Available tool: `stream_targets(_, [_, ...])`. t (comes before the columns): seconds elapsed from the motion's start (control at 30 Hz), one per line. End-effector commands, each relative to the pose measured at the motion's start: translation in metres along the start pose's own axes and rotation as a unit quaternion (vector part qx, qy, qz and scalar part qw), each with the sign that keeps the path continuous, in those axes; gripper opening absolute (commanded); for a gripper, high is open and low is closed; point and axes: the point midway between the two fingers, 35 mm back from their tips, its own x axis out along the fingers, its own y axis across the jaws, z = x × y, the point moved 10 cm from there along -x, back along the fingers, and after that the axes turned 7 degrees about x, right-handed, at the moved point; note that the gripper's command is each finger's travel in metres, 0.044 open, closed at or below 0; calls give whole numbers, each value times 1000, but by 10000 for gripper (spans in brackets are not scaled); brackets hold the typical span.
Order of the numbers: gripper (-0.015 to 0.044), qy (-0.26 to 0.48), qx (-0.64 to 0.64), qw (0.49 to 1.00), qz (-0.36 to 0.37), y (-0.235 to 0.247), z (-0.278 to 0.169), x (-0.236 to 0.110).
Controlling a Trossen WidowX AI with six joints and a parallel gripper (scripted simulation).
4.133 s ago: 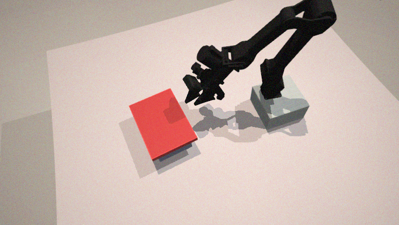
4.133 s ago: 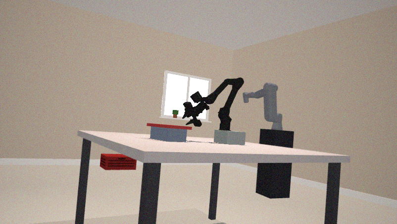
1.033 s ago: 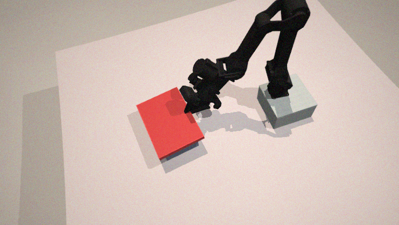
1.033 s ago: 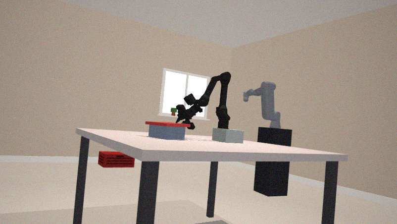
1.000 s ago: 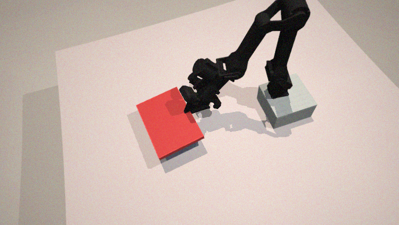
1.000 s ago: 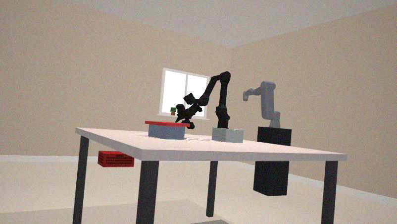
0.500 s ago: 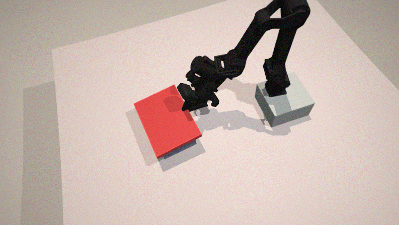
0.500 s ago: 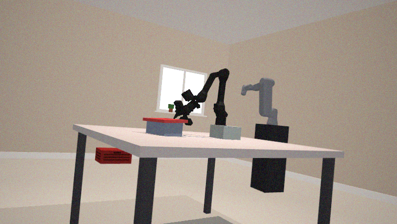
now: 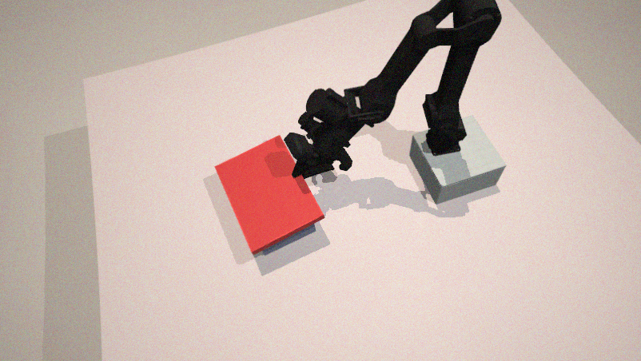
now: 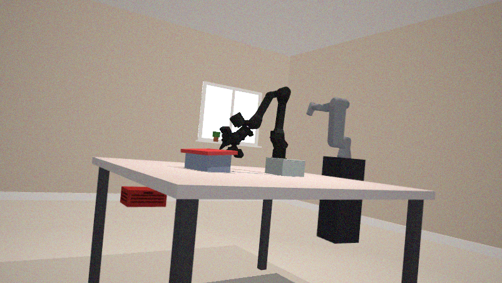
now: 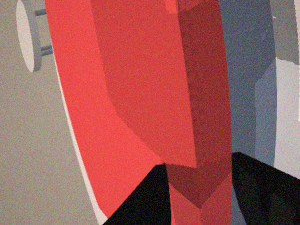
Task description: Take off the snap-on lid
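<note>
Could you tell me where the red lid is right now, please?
The red lid sits on the blue-grey box, left of centre in the top view, its near edge pinched by the gripper.

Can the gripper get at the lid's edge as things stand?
Yes, it looks so: the gripper is already shut on the red lid at the edge nearest the arm, with the lid still on the storage box.

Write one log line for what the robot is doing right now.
black parallel-jaw gripper: shut on flat red lid edge | lid: on blue-grey storage box | box: on table
</note>
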Motion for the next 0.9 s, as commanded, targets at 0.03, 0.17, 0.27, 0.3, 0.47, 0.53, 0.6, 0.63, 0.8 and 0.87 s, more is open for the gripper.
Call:
stream_targets(0.03, [0,0,0,1000,1,1,0,-1])
stream_targets(0.17, [0,0,0,1000,1,2,0,-2])
stream_targets(0.27, [0,0,0,1000,1,3,0,-2])
stream_targets(0.3, [0,0,0,1000,1,3,0,-2])
stream_targets(0.47, [0,0,0,1000,1,2,0,-2])
stream_targets(0.53, [0,0,0,1000,1,3,0,-1])
stream_targets(0.6, [0,0,0,1000,1,3,0,-1])
stream_targets(0.63, [0,0,0,1000,1,3,0,-1])
stream_targets(0.8, [0,0,0,1000,1,3,0,-1])
stream_targets(0.87, [0,0,0,1000,1,3,0,-1])
